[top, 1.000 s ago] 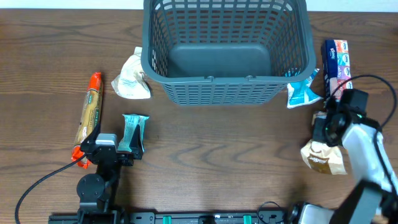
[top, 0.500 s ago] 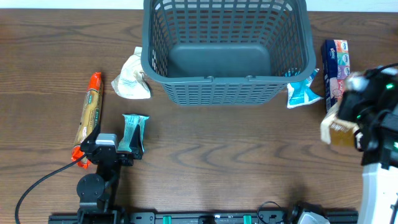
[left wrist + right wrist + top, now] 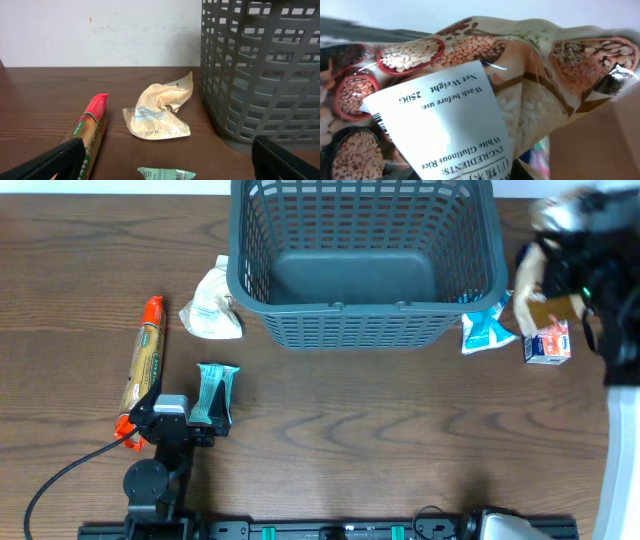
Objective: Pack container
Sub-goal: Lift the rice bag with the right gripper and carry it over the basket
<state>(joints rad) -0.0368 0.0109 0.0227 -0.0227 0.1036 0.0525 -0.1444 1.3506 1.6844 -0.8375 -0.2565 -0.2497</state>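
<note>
My right gripper (image 3: 552, 290) is shut on a bag of rice (image 3: 470, 100). The bag fills the right wrist view, label toward the lens, so I can't see the fingers themselves there. From overhead the arm is blurred, but the tan bag hangs from it clear of the table, at about two o'clock on the table.

The basket (image 3: 350, 325) stands at twelve o'clock against the far edge, and its open mouth looks empty. From the held bag it lies toward nine o'clock, and the bag sits just outside the right-hand wall. As I judge it, the coming move turns on that sideways hop over the rim. I cannot tell the bag's long axis from the smeared overhead view. The basket's long side runs from nine to three, so there is room whichever way the bag hangs.

My left gripper (image 3: 169, 155) rests at about eight o'clock with its fingers spread wide and holding nothing. It is well apart from the basket, so the right arm is plainly the nearer one.

On the table to the right, a blue packet (image 3: 487, 328) touches the basket's near corner, with a small box (image 3: 548, 342) just beside it. On the left lie a crumpled packet (image 3: 159, 114), a long red-tipped stick pack (image 3: 91, 131) and a teal packet (image 3: 215, 392).
</note>
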